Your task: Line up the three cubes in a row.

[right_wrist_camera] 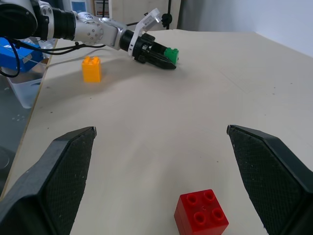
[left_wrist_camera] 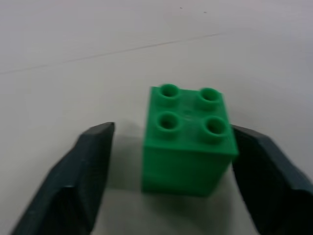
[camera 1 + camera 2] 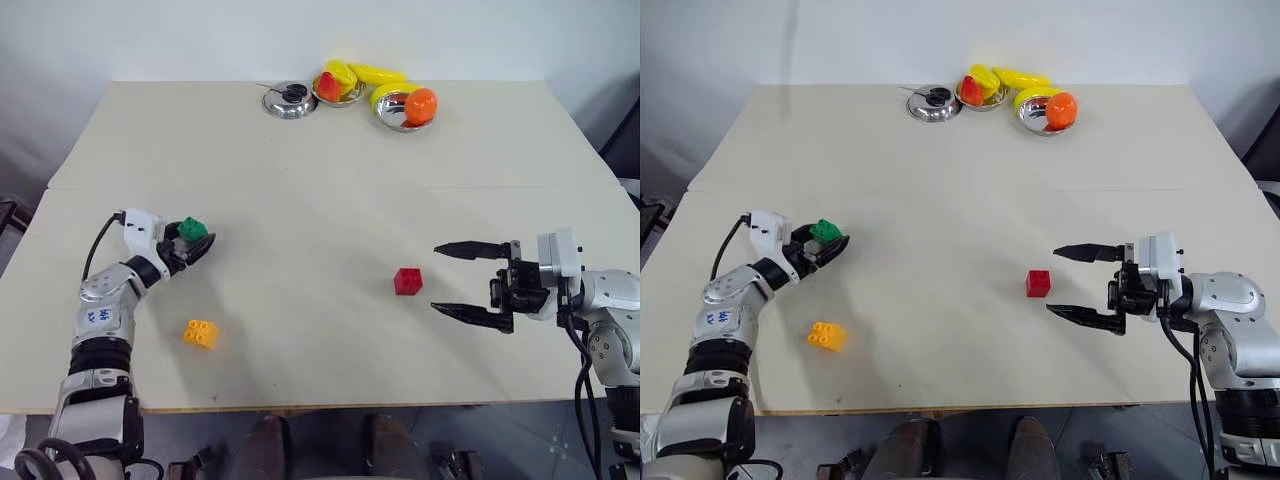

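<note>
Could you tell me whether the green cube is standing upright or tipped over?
Upright: the green cube stands on the table with its studs facing up, between the left hand's fingers.

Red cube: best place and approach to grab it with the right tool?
Grip the red cube across two opposite flat side walls, below the studs. It sits upright on the table, apart from everything. The right tool is open, level and just short of it, so probably just advance straight and close.
</note>
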Motion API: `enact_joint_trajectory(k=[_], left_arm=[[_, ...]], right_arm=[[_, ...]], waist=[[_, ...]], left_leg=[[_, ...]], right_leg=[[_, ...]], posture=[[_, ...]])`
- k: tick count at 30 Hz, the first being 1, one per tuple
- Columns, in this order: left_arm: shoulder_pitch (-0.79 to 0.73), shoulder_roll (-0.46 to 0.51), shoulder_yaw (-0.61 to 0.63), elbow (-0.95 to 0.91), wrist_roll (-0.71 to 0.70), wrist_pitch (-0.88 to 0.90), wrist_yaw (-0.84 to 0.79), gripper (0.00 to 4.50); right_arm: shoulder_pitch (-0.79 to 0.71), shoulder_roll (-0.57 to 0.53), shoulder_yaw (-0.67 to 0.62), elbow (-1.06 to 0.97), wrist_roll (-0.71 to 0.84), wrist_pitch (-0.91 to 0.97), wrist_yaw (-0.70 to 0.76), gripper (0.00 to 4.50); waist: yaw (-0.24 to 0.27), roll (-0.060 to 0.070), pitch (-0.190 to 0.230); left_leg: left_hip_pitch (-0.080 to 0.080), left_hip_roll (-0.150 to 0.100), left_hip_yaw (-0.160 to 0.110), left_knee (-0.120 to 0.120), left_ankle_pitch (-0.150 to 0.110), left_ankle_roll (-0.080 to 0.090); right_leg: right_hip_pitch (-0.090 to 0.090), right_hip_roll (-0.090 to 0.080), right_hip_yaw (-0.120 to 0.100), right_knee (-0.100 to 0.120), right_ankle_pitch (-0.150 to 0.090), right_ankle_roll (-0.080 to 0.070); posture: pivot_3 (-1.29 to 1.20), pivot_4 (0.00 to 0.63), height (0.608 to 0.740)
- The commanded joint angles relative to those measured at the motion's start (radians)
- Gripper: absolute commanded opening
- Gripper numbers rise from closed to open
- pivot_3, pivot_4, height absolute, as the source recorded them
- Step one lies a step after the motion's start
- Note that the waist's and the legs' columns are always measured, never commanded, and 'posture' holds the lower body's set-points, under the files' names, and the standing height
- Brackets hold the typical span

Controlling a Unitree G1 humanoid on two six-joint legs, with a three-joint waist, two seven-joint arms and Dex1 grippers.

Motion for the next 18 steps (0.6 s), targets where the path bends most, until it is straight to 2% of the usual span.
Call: enact_joint_trajectory(k=[1, 4, 8, 12, 15, 18], left_arm=[[-0.015, 0.034, 0.013, -0.012, -0.006, -0.015, -0.033, 2.41], [-0.021, 0.049, -0.002, -0.011, 0.002, -0.025, -0.076, 1.53], [-0.052, 0.102, -0.061, -0.042, -0.005, -0.029, -0.276, 1.52], [-0.133, 0.104, -0.159, -0.131, -0.025, -0.005, -0.514, 1.52], [-0.208, 0.038, -0.24, -0.211, -0.02, 0.059, -0.563, 1.52], [-0.272, -0.077, -0.362, -0.307, 0.005, 0.162, -0.572, 1.52]], right_arm=[[0.013, 0.003, -0.043, -0.036, 0.011, -0.011, -0.009, 4.5], [0.03, -0.001, -0.048, -0.045, 0.01, -0.012, -0.01, 4.5], [0.053, -0.022, -0.072, -0.077, 0.03, 0.017, -0.007, 4.5], [0.073, -0.062, -0.111, -0.065, 0.026, 0.026, 0.019, 4.5], [0.095, -0.091, -0.149, -0.063, 0.026, 0.031, 0.03, 4.5], [0.134, -0.116, -0.198, -0.067, 0.026, 0.04, 0.027, 4.5]], waist=[[0.0, 0.0, 0.0], [0.0, 0.0, 0.0], [0.002, 0.0, 0.0], [0.021, 0.0, 0.0], [0.028, 0.0, 0.0], [0.04, 0.0, 0.0]], left_leg=[[0.0, 0.0, 0.0, 0.0, 0.0, 0.0], [0.0, 0.0, 0.0, 0.0, 0.0, 0.0], [0.0, 0.0, 0.0, 0.0, 0.0, 0.0], [-0.001, 0.0, 0.0, 0.002, 0.0, 0.0], [-0.002, 0.0, 0.0, 0.003, 0.0, 0.001], [-0.003, 0.0, 0.0, 0.005, -0.001, 0.002]], right_leg=[[0.0, 0.0, 0.0, 0.0, 0.0, 0.0], [0.0, 0.0, 0.0, 0.0, 0.0, 0.0], [0.0, 0.0, 0.0, 0.0, 0.0, 0.0], [0.0, 0.0, 0.0, 0.0, 0.0, 0.0], [0.0, 0.0, 0.0, 0.0, 0.0, 0.0], [0.001, 0.0, 0.0, 0.0, 0.001, 0.001]], posture=[[0.0, 0.15, 0.74], [0.0, 0.15, 0.74], [0.0, 0.15, 0.74], [0.0, 0.15, 0.74], [0.0, 0.15, 0.74], [0.0, 0.15, 0.74]])
